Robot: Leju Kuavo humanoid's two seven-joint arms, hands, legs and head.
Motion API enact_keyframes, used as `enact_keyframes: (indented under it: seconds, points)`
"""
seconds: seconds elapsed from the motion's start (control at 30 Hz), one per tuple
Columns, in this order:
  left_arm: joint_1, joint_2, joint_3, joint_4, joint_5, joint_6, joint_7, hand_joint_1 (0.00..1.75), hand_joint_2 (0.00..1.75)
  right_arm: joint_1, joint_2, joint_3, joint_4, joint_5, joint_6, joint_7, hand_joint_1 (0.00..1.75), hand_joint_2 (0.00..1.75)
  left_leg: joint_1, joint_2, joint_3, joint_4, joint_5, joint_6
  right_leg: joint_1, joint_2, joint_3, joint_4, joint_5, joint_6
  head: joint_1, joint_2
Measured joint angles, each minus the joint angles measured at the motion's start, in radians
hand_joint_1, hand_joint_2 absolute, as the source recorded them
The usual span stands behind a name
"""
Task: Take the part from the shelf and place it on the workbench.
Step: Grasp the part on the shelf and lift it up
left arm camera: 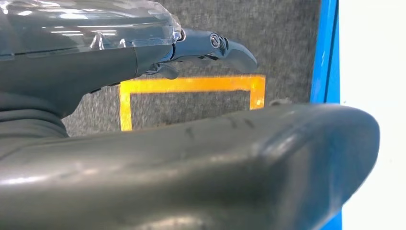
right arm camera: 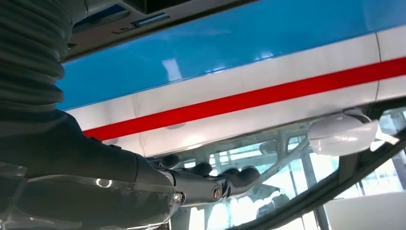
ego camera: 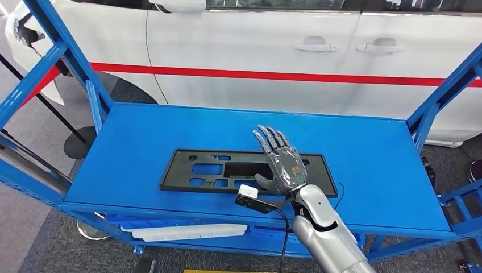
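Note:
A flat black plastic part (ego camera: 204, 169), a long frame with several cutouts, lies on the blue shelf top (ego camera: 148, 128) in the head view. My right hand (ego camera: 281, 162) hovers over the part's right half, fingers straight and spread, holding nothing. The right wrist view looks along those fingers (right arm camera: 225, 182) towards the white car. My left hand (left arm camera: 143, 52) hangs low over grey floor, thumb large in the foreground, fingers extended with nothing in them.
A white car with a red stripe (ego camera: 284, 75) stands just behind the shelf. Blue uprights (ego camera: 65, 54) frame both ends. A white part (ego camera: 187, 231) lies on the lower shelf level. Yellow floor tape (left arm camera: 191, 85) marks the carpet below.

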Motion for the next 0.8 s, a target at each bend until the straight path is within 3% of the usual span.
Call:
enact_keyframes:
  seconds: [0.07,0.1,0.13,0.17,0.2,0.27,0.3,0.37,0.47,0.57,0.6,0.63,0.67,0.73,0.8]
  points:
    - [0.0,0.003,0.002,0.0,0.0,-0.001,-0.002,0.0,0.0,0.033,-0.023,-0.01,-0.049,-0.023,0.004,-0.006,0.0,1.75,-0.002,0.0,0.002,0.0,-0.004,0.007,-0.001,-0.001,-0.074,0.134,-0.053,0.004,0.0,0.0]
    - [0.001,0.004,0.002,0.0,-0.001,-0.002,-0.003,0.0,0.0,0.049,-0.032,-0.017,-0.069,-0.037,0.004,-0.01,0.0,1.75,-0.003,0.0,0.003,0.001,-0.006,0.009,-0.001,-0.001,-0.103,0.178,-0.061,0.005,0.0,0.0]
    - [0.002,0.004,0.002,0.0,-0.002,-0.003,-0.005,0.0,0.0,0.065,-0.039,-0.024,-0.089,-0.056,0.002,-0.017,0.0,1.75,-0.004,-0.001,0.005,0.002,-0.009,0.009,-0.002,-0.001,-0.113,0.185,-0.048,0.005,0.0,0.0]
    - [0.003,0.004,0.002,0.0,-0.003,-0.004,-0.008,0.0,0.0,0.08,-0.045,-0.033,-0.112,-0.078,-0.002,-0.027,0.0,1.75,-0.004,-0.001,0.008,0.004,-0.013,0.009,-0.002,-0.002,-0.103,0.153,-0.017,0.004,0.0,0.0]
    - [0.005,0.004,0.002,0.0,-0.003,-0.005,-0.013,0.0,0.0,0.094,-0.051,-0.044,-0.139,-0.103,-0.006,-0.039,0.0,1.75,-0.004,-0.002,0.013,0.006,-0.017,0.007,-0.002,-0.002,-0.075,0.087,0.026,0.001,0.0,0.0]
    - [0.007,0.004,0.002,0.0,-0.004,-0.007,-0.022,0.0,0.0,0.118,-0.063,-0.069,-0.197,-0.151,-0.013,-0.063,0.0,1.75,-0.007,-0.003,0.02,0.01,-0.027,0.0,0.0,-0.004,-0.017,-0.038,0.079,-0.006,0.0,0.0]
    - [0.008,0.004,0.002,0.0,-0.004,-0.007,-0.026,0.0,0.0,0.129,-0.069,-0.081,-0.224,-0.169,-0.014,-0.071,0.0,1.75,-0.008,-0.003,0.022,0.011,-0.03,-0.005,0.002,-0.003,-0.001,-0.072,0.088,-0.009,0.0,0.0]
    - [0.011,0.004,0.002,0.0,-0.004,-0.008,-0.03,0.0,0.0,0.146,-0.079,-0.101,-0.268,-0.195,-0.015,-0.084,0.0,1.75,-0.011,-0.003,0.025,0.008,-0.032,-0.016,0.005,-0.001,0.002,-0.084,0.086,-0.015,0.0,0.0]
    - [0.013,0.005,0.002,0.0,-0.004,-0.01,-0.032,0.0,0.0,0.169,-0.089,-0.128,-0.333,-0.254,-0.018,-0.109,0.0,1.75,-0.01,-0.001,0.014,0.038,-0.059,-0.031,-0.004,-0.002,0.008,-0.095,0.091,-0.031,0.0,0.0]
    - [0.013,0.006,0.002,0.0,-0.005,-0.013,-0.033,0.0,0.0,0.194,-0.109,-0.164,-0.427,-0.317,-0.018,-0.133,0.0,1.75,-0.007,0.0,-0.064,0.212,-0.149,-0.04,-0.005,-0.006,0.011,-0.097,0.09,-0.039,0.0,0.0]
    - [0.014,0.007,0.002,0.0,-0.006,-0.015,-0.032,0.0,0.0,0.207,-0.122,-0.177,-0.461,-0.332,-0.016,-0.138,0.0,1.75,-0.006,0.0,-0.088,0.264,-0.165,-0.041,-0.004,-0.007,0.012,-0.096,0.089,-0.039,0.0,0.0]
    - [0.016,0.008,0.002,0.0,-0.006,-0.016,-0.032,0.0,0.0,0.222,-0.136,-0.191,-0.495,-0.344,-0.013,-0.143,0.0,1.75,-0.006,0.0,-0.098,0.283,-0.163,-0.042,-0.004,-0.007,0.012,-0.095,0.089,-0.04,0.0,0.0]
    - [0.017,0.008,0.002,0.0,-0.006,-0.017,-0.032,0.0,0.0,0.238,-0.149,-0.205,-0.528,-0.355,-0.011,-0.149,0.0,1.75,-0.006,0.0,-0.09,0.265,-0.142,-0.041,-0.004,-0.007,0.013,-0.094,0.088,-0.039,0.0,0.0]
    - [0.017,0.011,0.002,0.001,-0.007,-0.019,-0.031,0.0,0.0,0.267,-0.171,-0.231,-0.587,-0.369,-0.009,-0.162,0.0,1.75,-0.007,0.0,-0.03,0.14,-0.075,-0.034,-0.004,-0.005,0.015,-0.092,0.085,-0.035,0.0,0.0]
    - [0.014,0.013,0.002,0.001,-0.007,-0.02,-0.031,0.0,0.0,0.291,-0.191,-0.251,-0.636,-0.375,-0.008,-0.173,0.0,1.75,-0.01,-0.001,0.021,0.032,-0.04,-0.025,-0.001,-0.002,0.015,-0.088,0.083,-0.027,0.0,0.0]
